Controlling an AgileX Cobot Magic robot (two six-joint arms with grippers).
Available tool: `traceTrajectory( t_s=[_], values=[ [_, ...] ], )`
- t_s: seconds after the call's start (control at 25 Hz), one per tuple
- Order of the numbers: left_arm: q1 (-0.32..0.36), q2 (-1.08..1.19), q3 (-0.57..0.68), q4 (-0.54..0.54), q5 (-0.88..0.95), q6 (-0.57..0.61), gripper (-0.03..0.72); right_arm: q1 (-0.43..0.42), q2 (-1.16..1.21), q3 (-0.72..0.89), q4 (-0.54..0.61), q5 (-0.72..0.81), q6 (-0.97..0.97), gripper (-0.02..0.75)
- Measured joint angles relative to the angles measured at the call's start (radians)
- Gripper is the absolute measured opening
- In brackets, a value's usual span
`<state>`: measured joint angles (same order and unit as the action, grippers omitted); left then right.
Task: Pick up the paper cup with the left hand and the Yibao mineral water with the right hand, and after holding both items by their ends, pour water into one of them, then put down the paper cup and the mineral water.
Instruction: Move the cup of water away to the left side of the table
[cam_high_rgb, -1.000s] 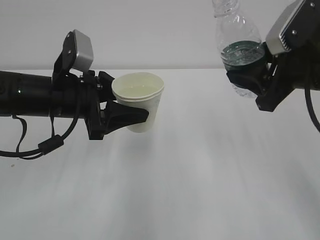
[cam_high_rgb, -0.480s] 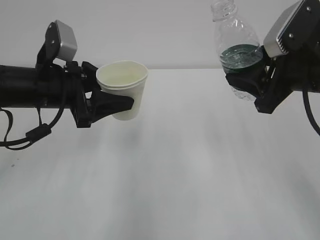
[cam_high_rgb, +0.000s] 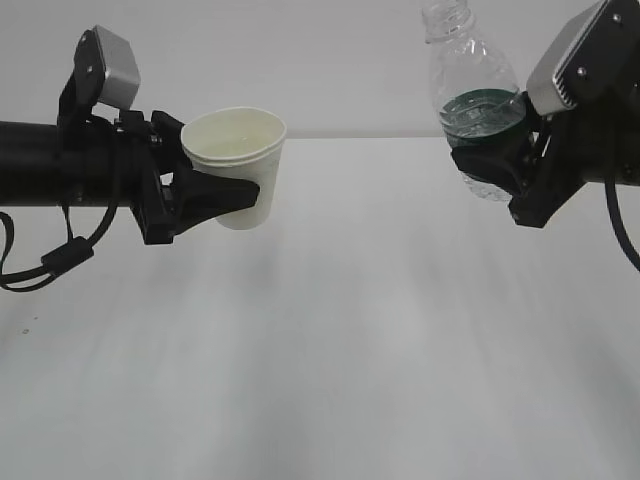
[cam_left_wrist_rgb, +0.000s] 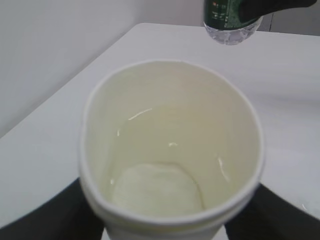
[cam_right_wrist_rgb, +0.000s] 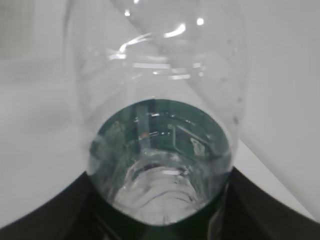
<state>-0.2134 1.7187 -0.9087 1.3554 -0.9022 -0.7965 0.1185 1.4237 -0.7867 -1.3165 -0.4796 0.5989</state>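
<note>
Holding both items off the desk (cam_high_rgb: 330, 380), I find the left gripper (cam_high_rgb: 215, 195) clamped around the paper cup (cam_high_rgb: 236, 165), fingers on its lower body. The cup is upright, mouth open to the top. My left wrist view shows clear liquid filling a good part of the cup.

The right gripper (cam_high_rgb: 492, 155) is clamped on the water bottle (cam_high_rgb: 473, 95) at its green label band, neck pointing up. The bottle is high and well apart from the cup, to the right.

Handling judgement: the cup is thin-walled, so it will crush or go oval under a hard squeeze; grip low, near the stiffer base. The bottle is ribbed, soft plastic, slick where wet; the label band gives the firmest hold. The cup holds a good amount of water, so it has some weight.
</note>
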Motion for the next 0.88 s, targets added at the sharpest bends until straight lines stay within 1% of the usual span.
traceTrajectory(
  t_s=[0.52, 0.88],
  values=[
    [0.000, -0.002, 0.000, 0.001, 0.015, -0.056, 0.466, 0.000, 0.000, 0.000, 0.000, 0.000, 0.000, 0.435],
    [0.000, -0.002, 0.000, 0.001, 0.023, -0.071, 0.466, 0.000, 0.000, 0.000, 0.000, 0.000, 0.000, 0.435]
  ],
)
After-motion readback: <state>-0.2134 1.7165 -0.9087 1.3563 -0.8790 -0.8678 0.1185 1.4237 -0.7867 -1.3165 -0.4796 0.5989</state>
